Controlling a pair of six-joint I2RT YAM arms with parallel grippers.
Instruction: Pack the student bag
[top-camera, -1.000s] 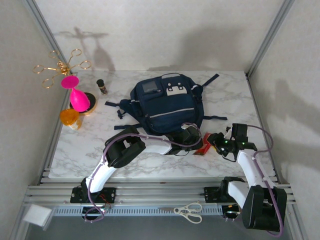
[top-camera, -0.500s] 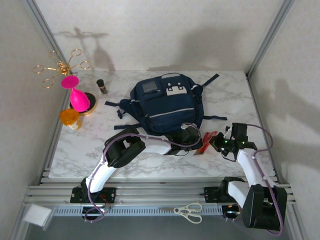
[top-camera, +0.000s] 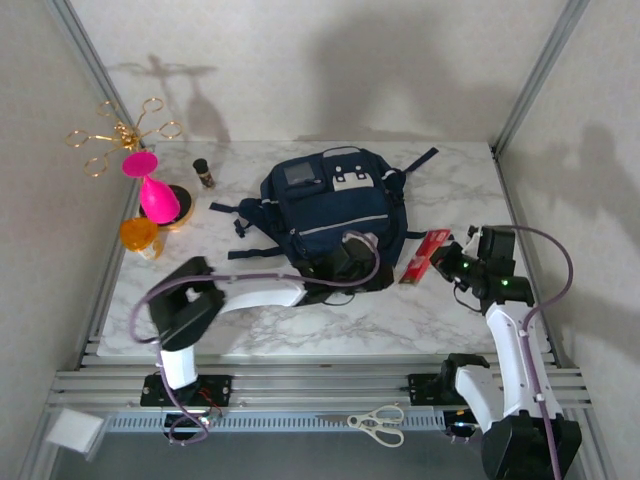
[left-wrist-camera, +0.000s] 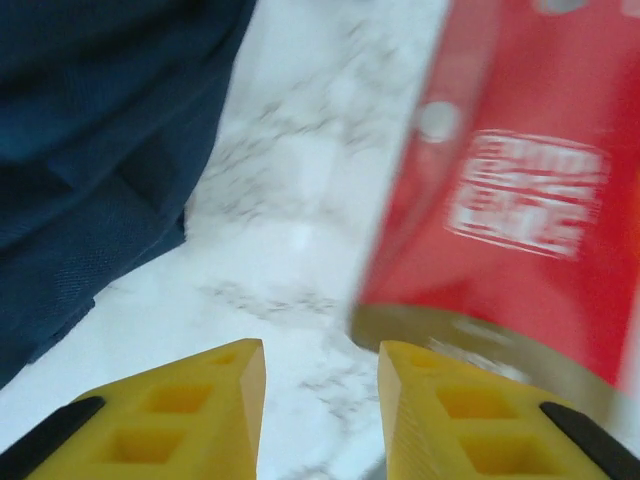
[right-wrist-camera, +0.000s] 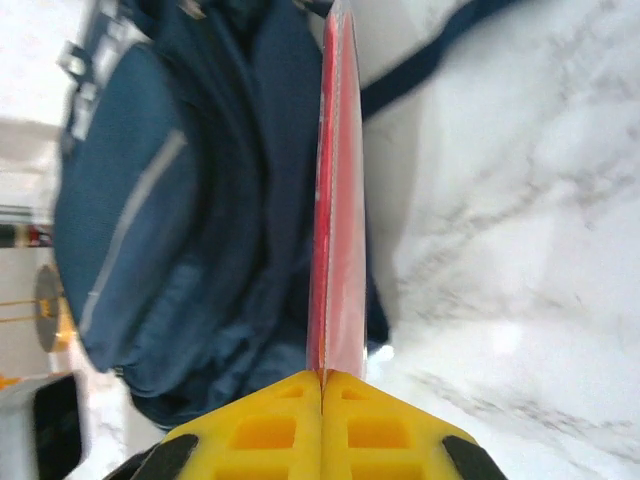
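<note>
The student bag (top-camera: 335, 210), a navy backpack with grey-white patches, lies flat mid-table; it is also at the left in the left wrist view (left-wrist-camera: 100, 150) and under the right wrist camera (right-wrist-camera: 180, 220). My right gripper (top-camera: 455, 262) is shut on a flat red packet (top-camera: 425, 255), held off the marble just right of the bag. In the right wrist view the packet (right-wrist-camera: 338, 200) stands edge-on, pinched between the closed yellow jaws of the right gripper (right-wrist-camera: 322, 378). My left gripper (top-camera: 350, 255) sits at the bag's near right corner. In its own view the left gripper (left-wrist-camera: 322, 400) is open and empty, the red packet (left-wrist-camera: 520, 200) blurred ahead to the right.
A pink goblet (top-camera: 152, 190), an orange piece (top-camera: 138, 233), a small dark bottle (top-camera: 204, 173) and a gold wire stand (top-camera: 118, 133) crowd the far left. Scissors (top-camera: 378, 422) lie on the front rail. Bag straps (top-camera: 425, 158) trail on the marble at the far right.
My right gripper closed on the red packet and carried it up and to the right. My left gripper opened, let the packet go and drew back toward the bag.
</note>
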